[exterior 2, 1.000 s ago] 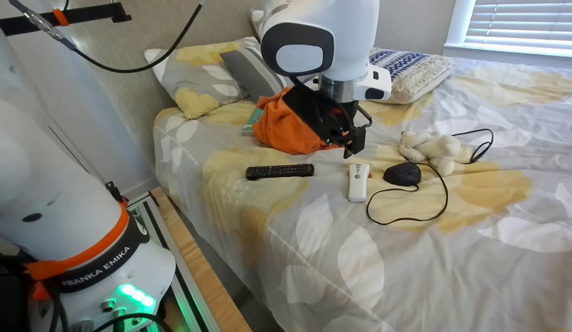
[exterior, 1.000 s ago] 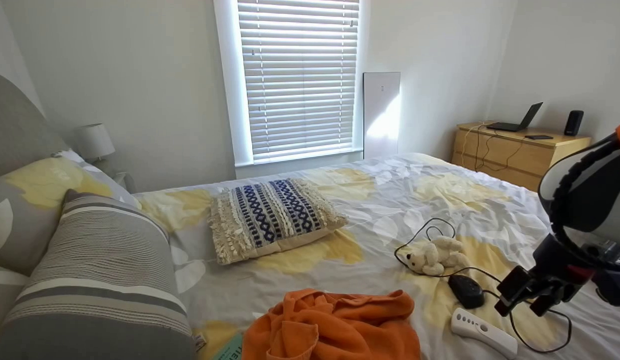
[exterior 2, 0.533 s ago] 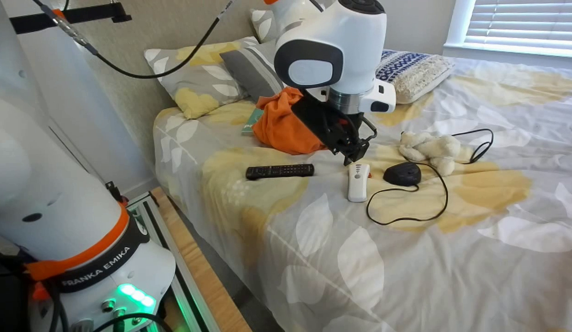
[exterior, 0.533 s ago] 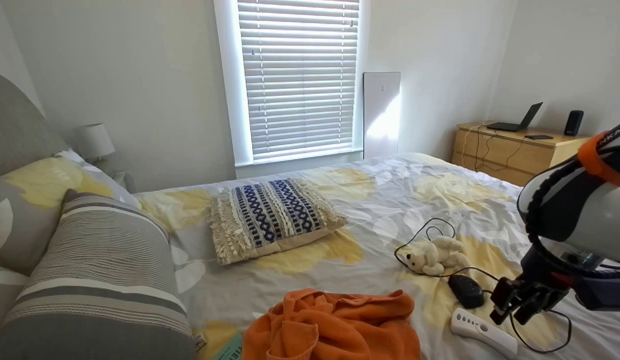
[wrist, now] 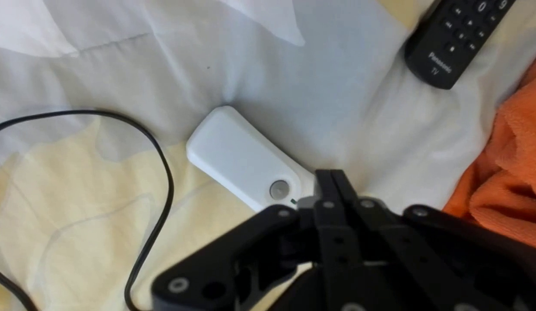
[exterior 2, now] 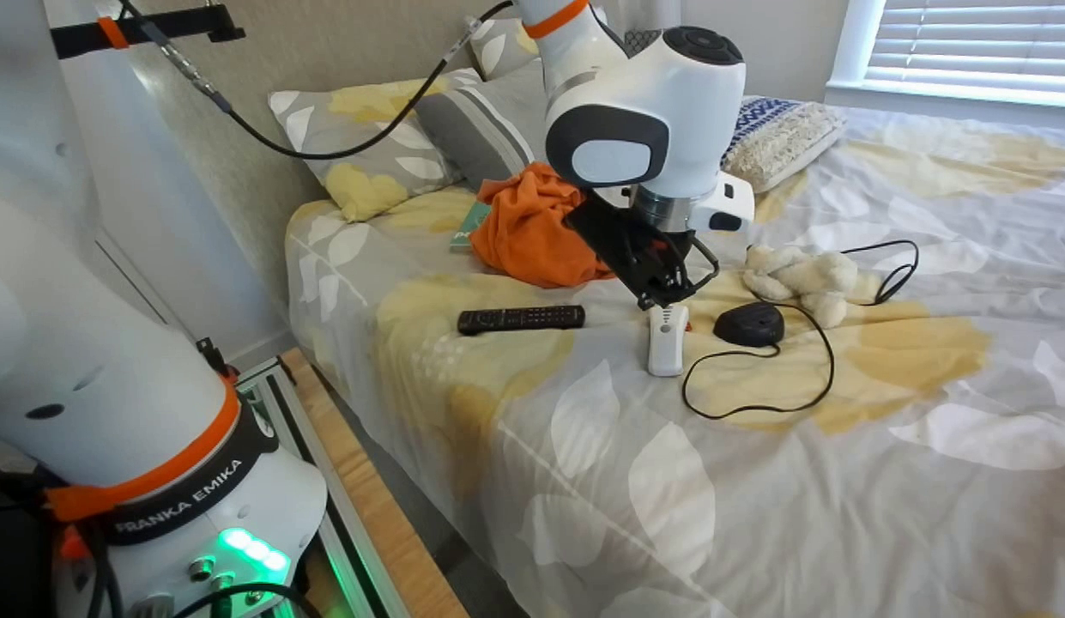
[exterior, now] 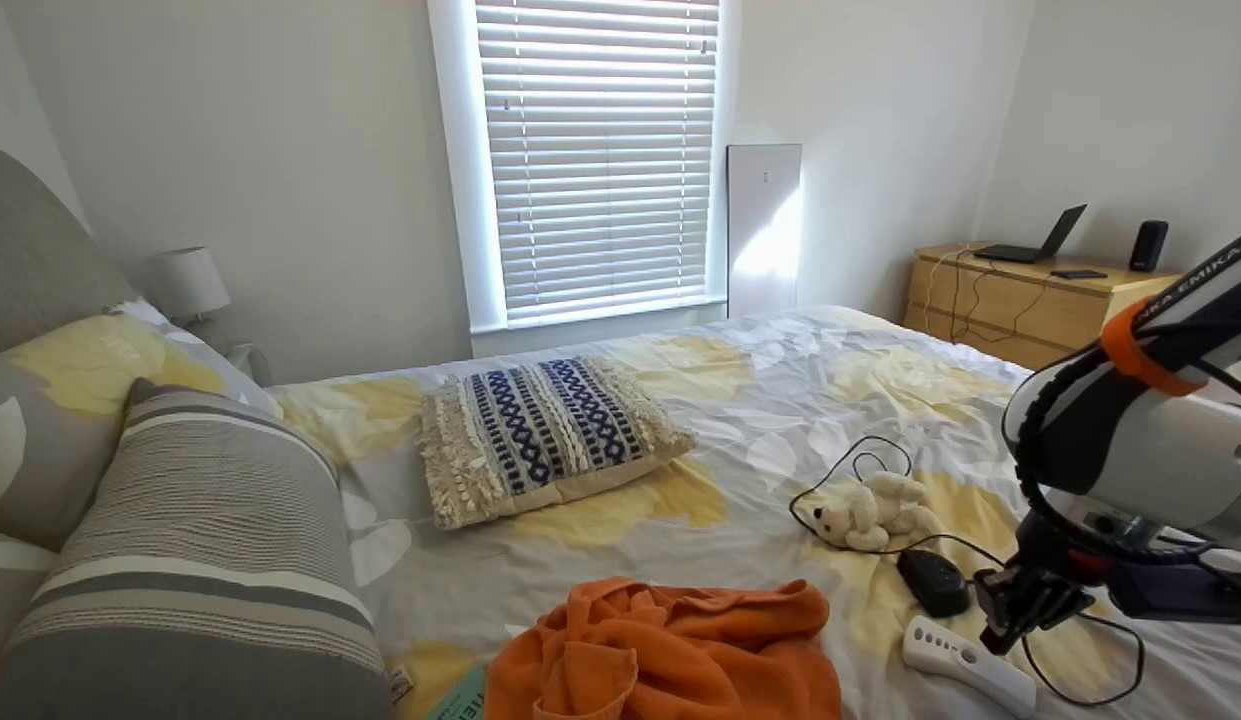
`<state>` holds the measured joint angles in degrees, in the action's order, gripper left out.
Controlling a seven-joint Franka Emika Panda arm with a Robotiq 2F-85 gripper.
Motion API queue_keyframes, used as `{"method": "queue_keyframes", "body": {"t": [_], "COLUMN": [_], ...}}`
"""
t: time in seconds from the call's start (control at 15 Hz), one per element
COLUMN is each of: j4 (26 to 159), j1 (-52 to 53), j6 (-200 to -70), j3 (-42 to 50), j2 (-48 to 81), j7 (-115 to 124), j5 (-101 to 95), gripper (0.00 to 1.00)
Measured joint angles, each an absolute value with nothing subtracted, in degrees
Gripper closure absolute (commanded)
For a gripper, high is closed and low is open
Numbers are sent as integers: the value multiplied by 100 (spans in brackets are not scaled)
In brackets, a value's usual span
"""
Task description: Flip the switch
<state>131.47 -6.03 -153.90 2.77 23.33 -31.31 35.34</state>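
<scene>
A white handset (wrist: 237,147) with a round grey button lies flat on the bed. Beside it, in both exterior views, is a black corded device (exterior 2: 749,324). Which of these is the switch I cannot tell. My gripper (wrist: 331,175) points down over the handset's buttoned end, its two fingertips together with nothing between them. In the wrist view the fingers cover that end of the handset. Seen from outside, the gripper (exterior: 997,640) is right at the handset (exterior: 980,680); whether it touches is unclear.
A black TV remote (exterior 2: 521,318) and an orange cloth (exterior 2: 532,232) lie to one side. A cream plush toy (exterior 2: 802,275) sits behind the corded device, whose black cable (wrist: 166,172) loops close to the handset. A patterned cushion (exterior: 560,435) rests farther off.
The gripper has come down closer to the white handset, and its fingers have gone from apart to together. The objects on the bed have stayed in place.
</scene>
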Motion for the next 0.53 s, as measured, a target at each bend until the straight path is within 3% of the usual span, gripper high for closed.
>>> {"method": "queue_keyframes", "body": {"t": [0.53], "j4": [12865], "j1": [-1184], "j6": [-15643], "j3": [-156], "j2": [2793], "j7": [-2692], "j5": [3076], "gripper": [100]}}
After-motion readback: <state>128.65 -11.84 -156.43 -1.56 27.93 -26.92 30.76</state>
